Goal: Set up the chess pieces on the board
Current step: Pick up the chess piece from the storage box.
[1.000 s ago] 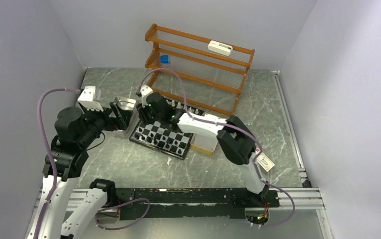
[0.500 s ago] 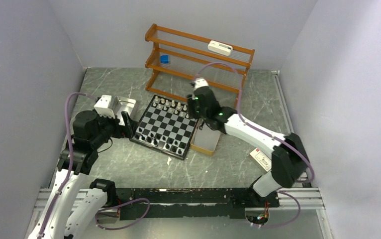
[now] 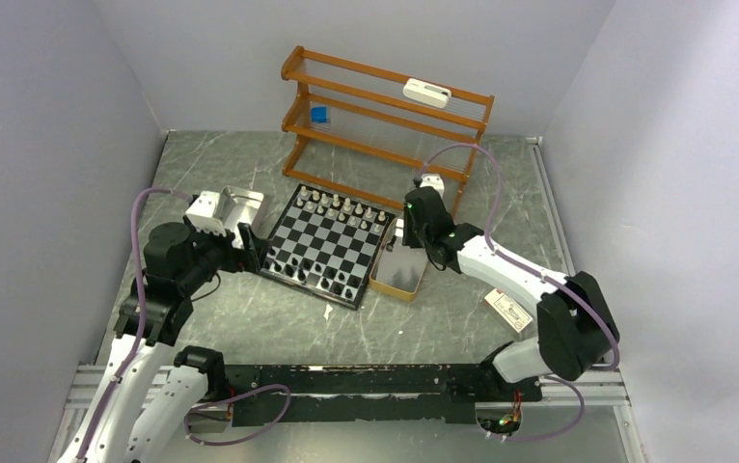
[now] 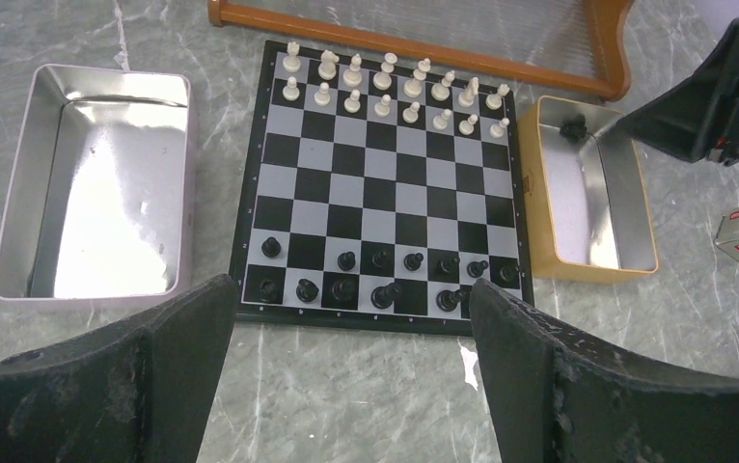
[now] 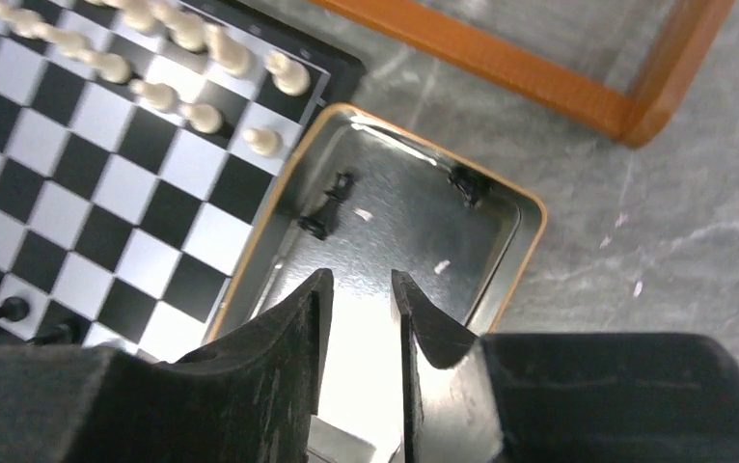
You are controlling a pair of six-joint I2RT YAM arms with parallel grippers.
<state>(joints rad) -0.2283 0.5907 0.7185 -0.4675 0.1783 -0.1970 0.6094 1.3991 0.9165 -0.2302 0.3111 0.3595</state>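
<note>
Two black chess pieces (image 5: pixel 467 181) in tan box (image 5: pixel 443 152) beyond right jaws | those narrowly parted, empty | left jaws wide, empty

This is a robotics lab test cell rather than a lived-in room: plain pale walls (image 3: pixel 47 116) box in a grey marble-patterned table (image 3: pixel 250 318) on three sides. An aluminium rail (image 3: pixel 588 386) along its near edge carries two white-and-black robot arms, the left arm (image 3: pixel 158 280) and the right arm (image 3: pixel 520 280), trailing loose purple cables (image 3: pixel 137 227). On the table stand a chessboard (image 3: pixel 322 243), a silver tin (image 3: pixel 240 207), a gold-sided tin (image 3: pixel 399 275) and a wooden rack (image 3: pixel 385 125) by the back wall.
</note>
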